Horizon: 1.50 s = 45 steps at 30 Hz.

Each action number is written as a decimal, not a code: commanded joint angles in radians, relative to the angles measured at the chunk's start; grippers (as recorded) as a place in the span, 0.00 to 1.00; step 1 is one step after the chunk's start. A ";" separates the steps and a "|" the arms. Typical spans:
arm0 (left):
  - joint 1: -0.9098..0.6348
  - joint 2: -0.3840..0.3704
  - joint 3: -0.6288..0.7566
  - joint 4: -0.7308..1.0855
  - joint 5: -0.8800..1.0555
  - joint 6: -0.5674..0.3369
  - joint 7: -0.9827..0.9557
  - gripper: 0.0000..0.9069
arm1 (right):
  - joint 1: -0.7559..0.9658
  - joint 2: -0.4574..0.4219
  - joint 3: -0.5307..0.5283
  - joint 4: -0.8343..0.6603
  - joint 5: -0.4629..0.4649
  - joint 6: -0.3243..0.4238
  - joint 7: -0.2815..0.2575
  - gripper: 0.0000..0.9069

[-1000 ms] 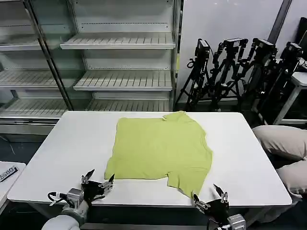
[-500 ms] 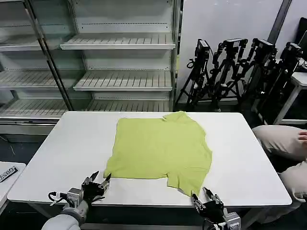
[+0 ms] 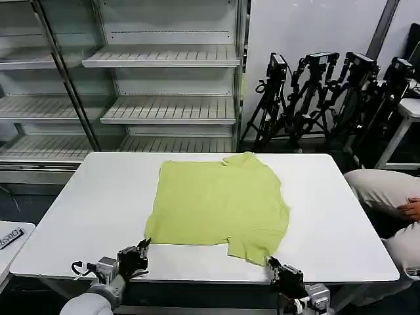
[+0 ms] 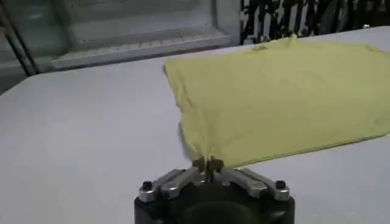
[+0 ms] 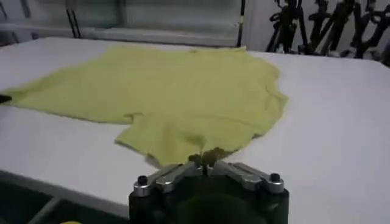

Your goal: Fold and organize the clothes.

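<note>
The clothes are one lime T-shirt lying flat in the middle of the white table, neckline toward the right edge. My left gripper is at the shirt's near left corner, shut on the hem; the left wrist view shows the fabric pinched between the closed fingers of that gripper. My right gripper is at the near right sleeve corner, shut on it. The right wrist view shows a bunch of the shirt caught in that gripper.
Both grippers sit at the table's near edge. Empty metal shelving stands behind the table. Black camera tripods cluster at the back right. A person's beige trousers and a hand show at the right edge, off the table.
Both grippers went from open to shut, moving inward onto the shirt's near corners. The left took the hem corner, the right the sleeve corner. The shirt's near edge shifted slightly.
</note>
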 commanded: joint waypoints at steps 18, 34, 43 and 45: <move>-0.452 -0.087 0.054 0.299 -0.067 -0.020 -0.005 0.01 | 0.585 0.050 -0.119 -0.453 0.014 -0.011 -0.006 0.00; -0.491 -0.081 0.103 0.389 -0.060 -0.035 0.012 0.01 | 0.663 0.069 -0.151 -0.566 -0.015 0.017 -0.033 0.00; -0.515 -0.069 0.125 0.421 -0.053 -0.040 0.018 0.01 | 0.660 0.072 -0.129 -0.563 -0.025 0.012 -0.018 0.00; -0.514 -0.066 0.132 0.430 -0.048 -0.043 0.021 0.01 | 0.656 0.071 -0.125 -0.562 -0.029 0.010 -0.016 0.00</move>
